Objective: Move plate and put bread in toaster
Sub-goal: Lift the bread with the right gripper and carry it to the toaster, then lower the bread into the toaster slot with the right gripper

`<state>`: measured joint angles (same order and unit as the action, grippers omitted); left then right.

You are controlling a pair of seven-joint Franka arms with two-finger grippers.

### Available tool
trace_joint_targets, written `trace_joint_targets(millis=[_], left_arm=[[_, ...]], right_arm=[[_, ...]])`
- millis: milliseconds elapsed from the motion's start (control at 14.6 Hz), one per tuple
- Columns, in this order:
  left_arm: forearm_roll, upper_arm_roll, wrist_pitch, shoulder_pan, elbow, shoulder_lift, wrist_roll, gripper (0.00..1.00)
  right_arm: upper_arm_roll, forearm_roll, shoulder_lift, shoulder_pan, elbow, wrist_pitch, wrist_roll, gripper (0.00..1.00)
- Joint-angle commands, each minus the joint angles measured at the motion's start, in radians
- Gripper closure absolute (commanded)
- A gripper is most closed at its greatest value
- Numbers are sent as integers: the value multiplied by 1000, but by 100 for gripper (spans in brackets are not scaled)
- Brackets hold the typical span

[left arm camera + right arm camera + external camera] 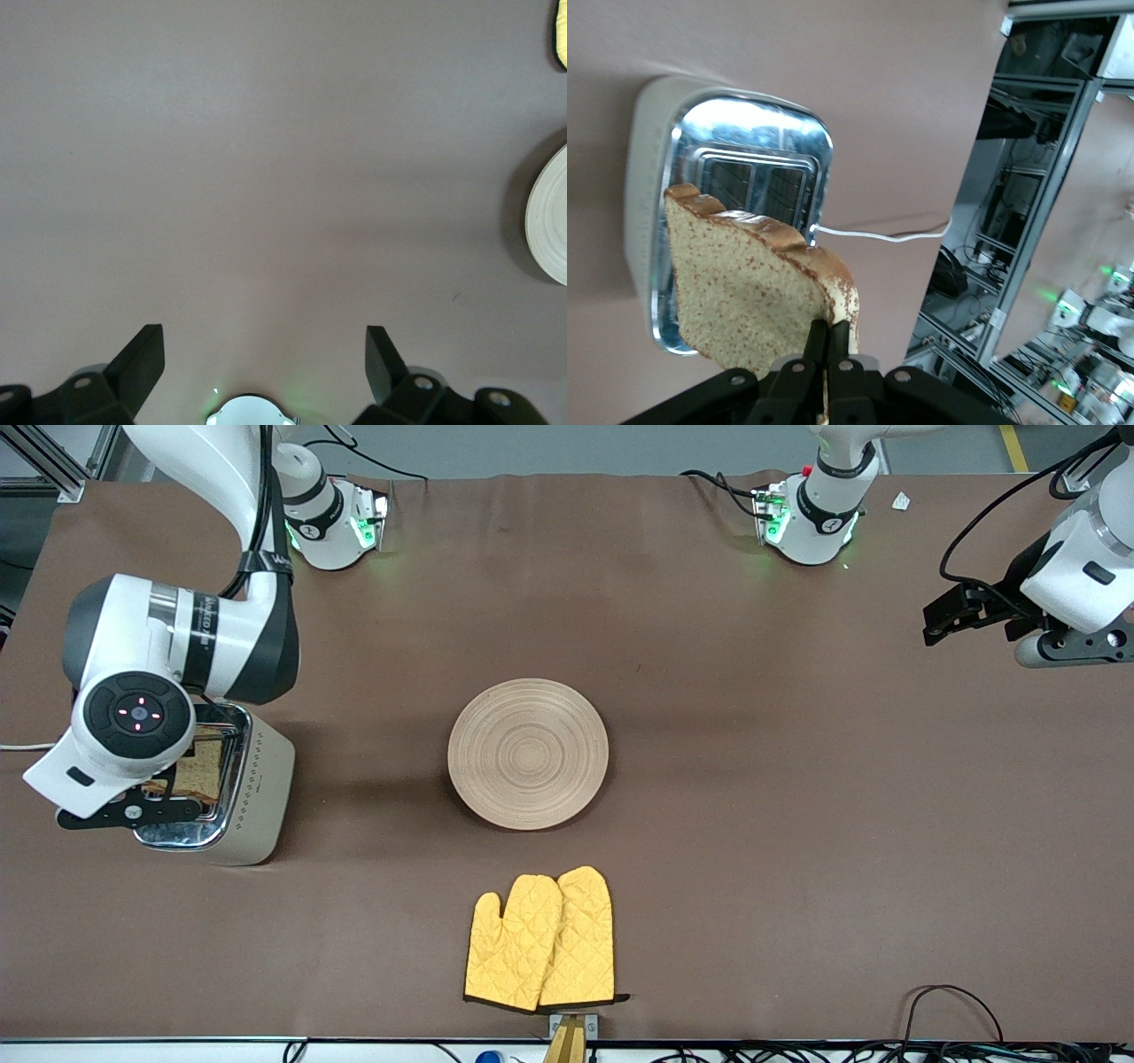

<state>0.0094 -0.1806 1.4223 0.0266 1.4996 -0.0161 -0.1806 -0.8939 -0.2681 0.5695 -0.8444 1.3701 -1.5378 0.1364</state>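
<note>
The plate point(528, 754) lies bare at the table's middle; its rim shows in the left wrist view point(547, 217). The toaster point(251, 797) stands at the right arm's end of the table, chrome top up point(753, 168). My right gripper point(829, 332) is shut on the edge of the bread point(749, 297) and holds the slice tilted over the toaster; in the front view the bread point(197, 769) shows under the right arm's hand. My left gripper point(952, 613) waits open and empty over bare table at the left arm's end; its fingers point(142, 359) stand wide apart.
A pair of yellow oven mitts point(542, 941) lies nearer to the front camera than the plate. The toaster's white cord point(877, 235) runs off the table's edge. Cables trail along the table's front edge point(948, 1001).
</note>
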Motion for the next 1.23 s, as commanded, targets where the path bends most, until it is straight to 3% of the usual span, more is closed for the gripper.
trace_joint_targets(millis=[0,615,820,888,956,1093,1161], left_arm=[[-8,0,3,-2,2,7,-10,0],[-19,0,3,4,5,1,-8,0],[-20,0,3,4,5,-4,-8,0],[-20,0,3,3,5,-4,-8,0],[-20,0,3,4,5,-4,-8,0],[-20,1,3,3,4,-5,-8,0],[-19,1,3,3,2,-5,-8,0]], right_arm=[[-5,-36,29,18,15,-13,-21,100],[10,-43,41,15,125,-93,-198,99],[65,-1,58,57,124,-122,-271,98],[87,19,62,79,122,-133,-291,90],[98,52,63,102,116,-136,-291,71],[99,84,58,114,115,-130,-291,17],[98,105,49,117,113,-130,-285,2]])
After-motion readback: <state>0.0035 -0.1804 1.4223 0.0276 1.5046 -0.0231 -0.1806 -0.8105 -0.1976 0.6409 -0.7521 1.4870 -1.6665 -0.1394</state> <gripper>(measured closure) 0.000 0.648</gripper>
